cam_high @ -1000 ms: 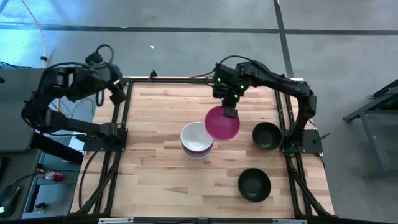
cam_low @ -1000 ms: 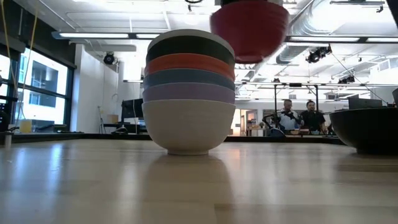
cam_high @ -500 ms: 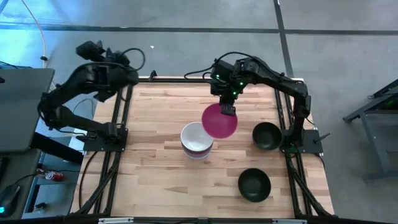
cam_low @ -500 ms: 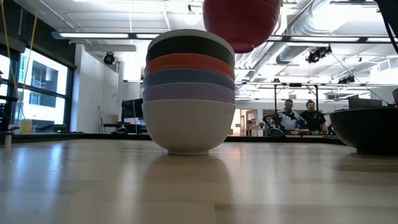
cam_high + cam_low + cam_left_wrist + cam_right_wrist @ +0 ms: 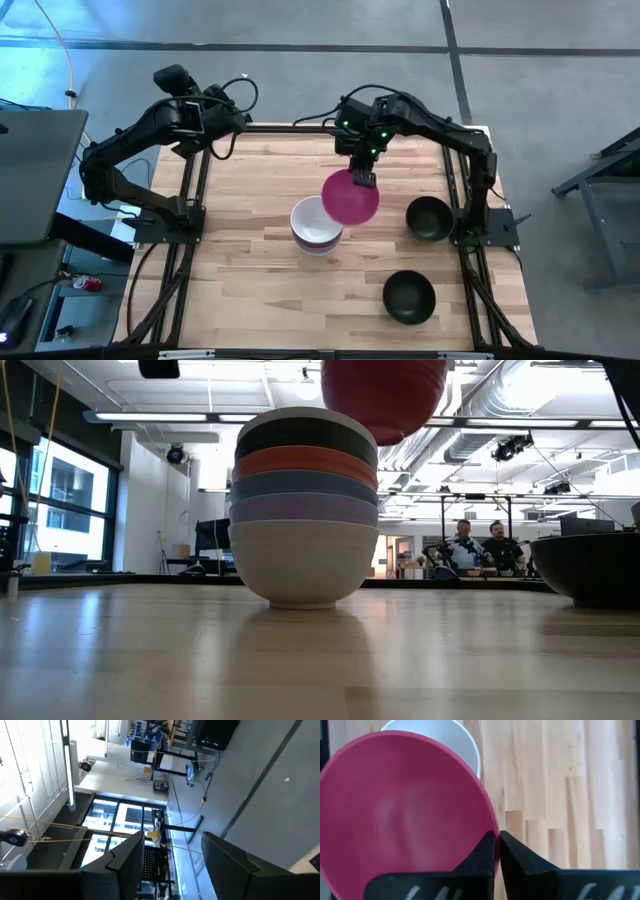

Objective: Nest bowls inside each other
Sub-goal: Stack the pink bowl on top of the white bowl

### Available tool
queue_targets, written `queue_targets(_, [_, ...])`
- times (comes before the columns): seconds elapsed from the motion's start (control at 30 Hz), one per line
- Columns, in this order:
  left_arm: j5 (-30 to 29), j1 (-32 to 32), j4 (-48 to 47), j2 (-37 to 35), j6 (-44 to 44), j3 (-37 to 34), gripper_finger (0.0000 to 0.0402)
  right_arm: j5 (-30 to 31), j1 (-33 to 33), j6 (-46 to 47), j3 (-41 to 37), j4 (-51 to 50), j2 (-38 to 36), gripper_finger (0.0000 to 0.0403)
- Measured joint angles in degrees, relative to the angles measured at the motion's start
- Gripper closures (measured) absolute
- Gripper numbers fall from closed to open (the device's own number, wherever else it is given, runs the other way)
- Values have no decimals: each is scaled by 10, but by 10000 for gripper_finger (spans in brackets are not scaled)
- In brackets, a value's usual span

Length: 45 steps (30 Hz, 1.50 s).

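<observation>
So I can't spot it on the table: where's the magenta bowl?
In the high view the magenta bowl hangs mid-table, pinched at its rim by the right claw, overlapping the right edge of the bowl stack.

A stack of bowls (image 5: 304,510) sits on the table (image 5: 300,660). A magenta bowl (image 5: 384,395) hangs just above it; a black bowl (image 5: 592,568) stands well apart from the stack.

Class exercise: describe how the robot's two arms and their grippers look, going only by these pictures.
Both arms are dark, jointed and slim, with black cables looping along them. The right arm shows small green lights near its wrist. The right gripper and the left gripper each have two dark, angular, wedge-shaped fingers.
</observation>
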Motion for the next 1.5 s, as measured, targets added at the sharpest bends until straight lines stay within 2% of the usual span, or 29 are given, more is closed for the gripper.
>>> queue_targets(0.2, [9, 0, 0, -10, 4, 0, 216, -18, 6, -6, -1, 0, 35, 403])
queue_targets(0.37, [44, 0, 0, -26, 19, 0, 216, -42, 5, -6, -1, 8, 55, 403])
queue_targets(0.73, [105, 0, 0, -75, 23, 0, 216, -53, 5, 8, 15, 46, 55, 403])
queue_targets(1.0, [149, 0, 0, -100, 9, 0, 216, -78, 5, 58, 28, 72, 56, 403])
queue_targets(1.1, [198, 0, 0, -109, 8, 0, 216, -82, 6, 83, 29, 87, 59, 403])
queue_targets(1.27, [348, 0, 1, -128, 8, 0, 216, -105, 8, 105, 29, 95, 76, 403])
queue_targets(1.5, [518, 0, 20, -161, 18, 0, 216, -105, 11, 102, 29, 100, 92, 403])
